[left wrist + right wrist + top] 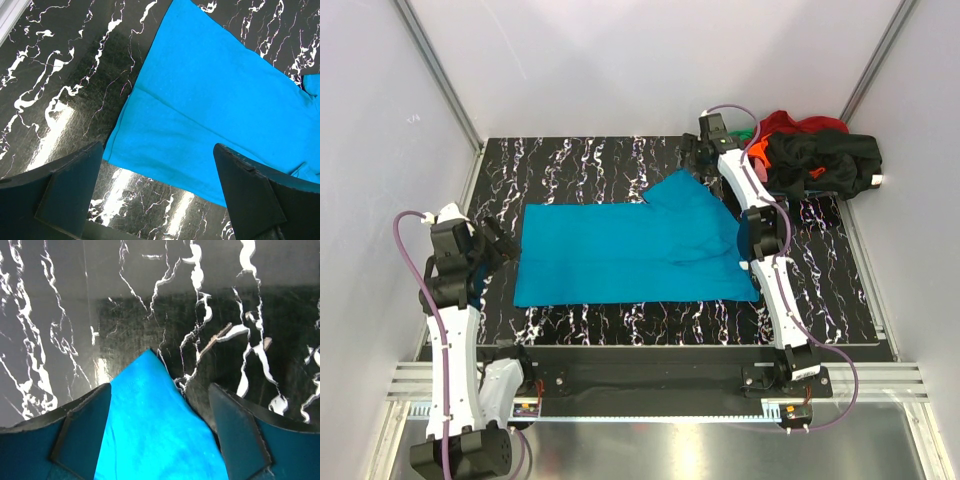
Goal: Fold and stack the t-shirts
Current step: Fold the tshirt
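Observation:
A bright teal-blue t-shirt (630, 250) lies spread flat on the black marbled table (580, 160), with one sleeve pointing to the far right. My left gripper (503, 240) is open and empty just off the shirt's left edge. In the left wrist view the left gripper (157, 150) has the shirt's near corner (165, 125) ahead between the jaws. My right gripper (695, 157) is open over the sleeve tip. In the right wrist view the right gripper (159, 390) has the teal sleeve point (155, 420) lying between the open fingers, not pinched.
A heap of other t-shirts sits at the back right corner: black (825, 160), red (800, 124), a bit of orange (817, 172) and green (748, 132). White walls stand close on the left, back and right. A metal rail (650, 385) runs along the near edge.

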Action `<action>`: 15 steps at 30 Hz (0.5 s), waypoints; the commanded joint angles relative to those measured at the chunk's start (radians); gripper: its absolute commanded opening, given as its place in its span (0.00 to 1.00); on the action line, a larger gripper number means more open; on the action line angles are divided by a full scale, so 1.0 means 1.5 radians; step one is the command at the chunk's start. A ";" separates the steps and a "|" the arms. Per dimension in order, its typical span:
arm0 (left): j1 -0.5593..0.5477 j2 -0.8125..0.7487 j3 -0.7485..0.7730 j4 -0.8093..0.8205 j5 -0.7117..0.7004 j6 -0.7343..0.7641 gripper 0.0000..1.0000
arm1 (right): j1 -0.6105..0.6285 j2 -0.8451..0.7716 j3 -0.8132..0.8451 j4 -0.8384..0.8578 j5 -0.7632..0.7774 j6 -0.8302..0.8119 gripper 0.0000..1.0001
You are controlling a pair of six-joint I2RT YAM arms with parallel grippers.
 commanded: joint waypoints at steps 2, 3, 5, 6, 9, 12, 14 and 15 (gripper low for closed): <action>-0.002 -0.012 -0.006 0.022 0.008 0.012 0.99 | 0.004 0.044 0.029 0.009 -0.044 0.020 0.83; -0.003 -0.011 -0.006 0.022 0.008 0.012 0.99 | 0.004 0.051 0.028 0.010 -0.058 0.021 0.72; -0.002 -0.010 -0.006 0.022 0.006 0.013 0.99 | 0.005 0.058 0.027 0.010 -0.068 0.023 0.63; -0.002 -0.010 -0.006 0.022 0.005 0.013 0.99 | 0.005 0.063 0.029 0.012 -0.078 0.025 0.60; -0.003 -0.013 -0.006 0.022 0.001 0.012 0.99 | 0.005 0.060 0.026 0.011 -0.080 0.025 0.44; -0.003 -0.020 -0.007 0.021 -0.007 0.012 0.99 | 0.005 0.056 0.021 0.013 -0.076 0.021 0.17; -0.003 -0.020 -0.008 0.021 -0.009 0.012 0.99 | 0.003 0.052 0.016 0.013 -0.068 0.017 0.01; -0.003 -0.021 -0.007 0.021 -0.010 0.011 0.99 | 0.005 0.046 0.012 0.016 -0.066 0.018 0.00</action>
